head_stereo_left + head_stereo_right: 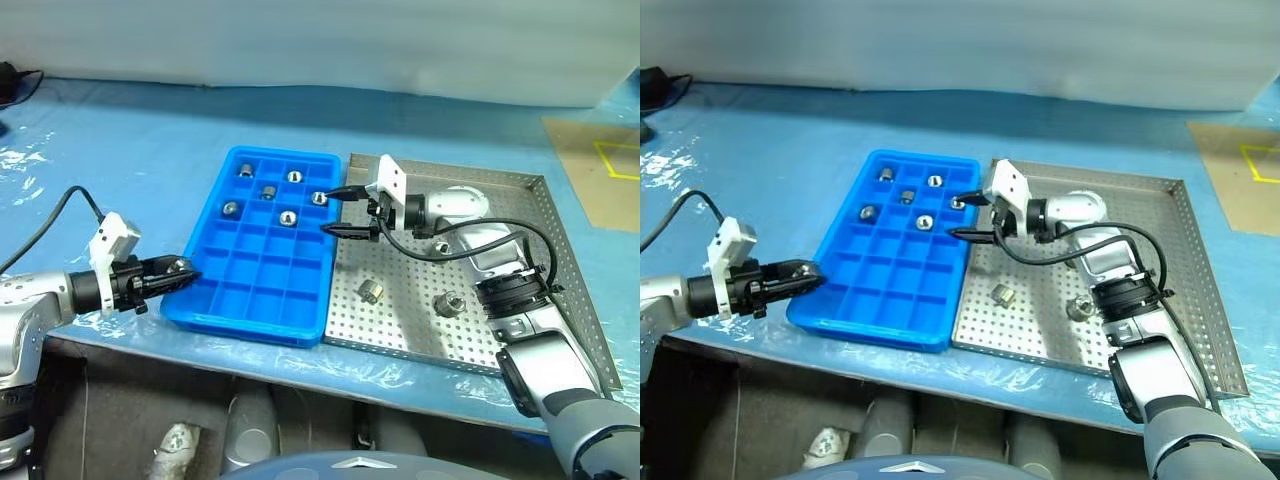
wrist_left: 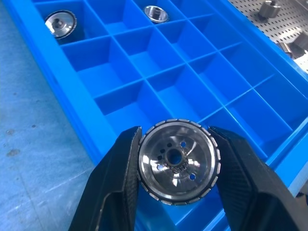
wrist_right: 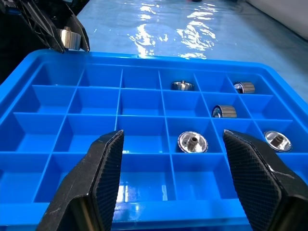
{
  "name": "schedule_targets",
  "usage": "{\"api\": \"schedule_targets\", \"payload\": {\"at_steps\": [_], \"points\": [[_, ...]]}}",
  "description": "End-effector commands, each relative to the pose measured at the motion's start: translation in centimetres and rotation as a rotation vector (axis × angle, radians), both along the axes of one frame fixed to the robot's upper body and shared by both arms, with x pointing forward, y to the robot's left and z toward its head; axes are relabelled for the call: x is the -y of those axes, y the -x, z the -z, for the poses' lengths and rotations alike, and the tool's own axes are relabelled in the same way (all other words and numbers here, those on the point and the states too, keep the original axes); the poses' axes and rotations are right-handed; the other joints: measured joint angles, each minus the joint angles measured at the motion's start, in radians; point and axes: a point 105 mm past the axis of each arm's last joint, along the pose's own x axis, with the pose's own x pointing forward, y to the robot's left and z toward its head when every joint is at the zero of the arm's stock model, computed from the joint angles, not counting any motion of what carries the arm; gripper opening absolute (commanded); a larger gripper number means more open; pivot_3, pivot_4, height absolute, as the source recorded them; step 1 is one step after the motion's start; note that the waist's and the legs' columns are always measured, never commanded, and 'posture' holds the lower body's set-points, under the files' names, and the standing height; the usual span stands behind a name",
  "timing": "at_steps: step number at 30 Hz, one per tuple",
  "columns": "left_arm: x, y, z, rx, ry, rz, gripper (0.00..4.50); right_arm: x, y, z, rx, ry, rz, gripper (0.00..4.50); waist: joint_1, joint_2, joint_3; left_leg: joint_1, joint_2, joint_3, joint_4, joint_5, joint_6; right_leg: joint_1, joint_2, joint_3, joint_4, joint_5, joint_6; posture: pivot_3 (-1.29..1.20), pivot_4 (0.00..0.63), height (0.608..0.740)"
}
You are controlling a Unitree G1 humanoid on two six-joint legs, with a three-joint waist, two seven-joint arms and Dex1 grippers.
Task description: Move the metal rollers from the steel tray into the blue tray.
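Lower left of frame: left gripper (image 1: 178, 268) pinches metal roller (image 2: 177, 162) by knurled rim, hard, slick, dense; right gripper (image 1: 350, 210) open, empty over blue tray (image 1: 225, 310).

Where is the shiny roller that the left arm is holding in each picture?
Left eye view: roller between the left fingers, at the blue tray's near left corner.
Right eye view: same corner.
Left wrist view: big, front and centre.
Right wrist view: far corner.
Shared landmark: blue tray.
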Motion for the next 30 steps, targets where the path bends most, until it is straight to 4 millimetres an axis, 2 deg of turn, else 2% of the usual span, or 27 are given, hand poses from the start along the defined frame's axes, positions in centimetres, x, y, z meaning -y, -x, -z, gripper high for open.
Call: {"api": "schedule_targets", "payload": {"at_steps": [1,9,13,17,27,29,30], "points": [[0.1,-0.5,-1.2,0.063,0.003,-0.018,1.84,-0.3,0.0,-1.6,0.061,-0.013,-0.025,3.36,0.000,0.000,0.000,0.000,0.000,0.000,0.000,0.000,0.000,0.000,0.000,0.000,0.000,0.001,-0.001,0.24,0.150,0.740],[1.1,-3.0,-0.6,0.088,0.013,-0.044,1.84,0.6,0.0,-1.5,0.061,-0.012,0.006,3.36,-0.003,0.000,0.000,0.000,0.000,-0.001,0.001,0.005,-0.004,0.000,0.001,0.001,-0.001,0.002,-0.001,0.19,0.150,0.740],[1.5,-3.1,0.3,0.059,-0.001,-0.013,1.84,0.8,0.1,-1.4,0.060,-0.014,0.019,3.36,-0.006,-0.001,-0.001,-0.001,0.000,-0.001,0.001,0.005,-0.004,-0.001,0.003,0.001,-0.002,0.001,-0.001,0.17,0.150,0.740],[0.9,-3.2,1.5,0.027,-0.033,-0.020,1.84,1.1,0.2,-1.4,0.062,-0.016,0.037,3.36,-0.009,0.000,-0.001,0.000,0.001,-0.001,0.000,0.005,-0.005,-0.002,0.003,0.001,-0.001,0.001,-0.001,0.16,0.150,0.740],[0.0,-3.5,2.4,0.017,-0.050,-0.056,1.84,1.2,0.5,-1.4,0.060,-0.021,0.040,3.36,-0.028,0.000,-0.001,0.003,0.000,-0.001,0.000,0.007,-0.008,-0.001,0.003,0.004,0.002,0.001,-0.001,0.15,0.150,0.740],[-0.4,-3.9,2.3,0.031,-0.054,-0.078,2.57,1.1,0.5,-1.5,0.061,-0.021,0.040,3.36,-0.032,0.000,-0.002,0.004,0.000,-0.001,-0.001,0.007,-0.008,-0.001,0.004,0.004,0.003,0.001,-0.001,0.15,0.150,0.740],[-0.5,-3.9,2.4,0.030,-0.063,-0.082,2.80,1.1,0.5,-1.5,0.062,-0.020,0.041,3.36,-0.033,0.000,-0.002,0.005,0.000,-0.001,-0.001,0.007,-0.008,-0.001,0.004,0.004,0.003,0.001,-0.001,0.15,0.150,0.740]]}}
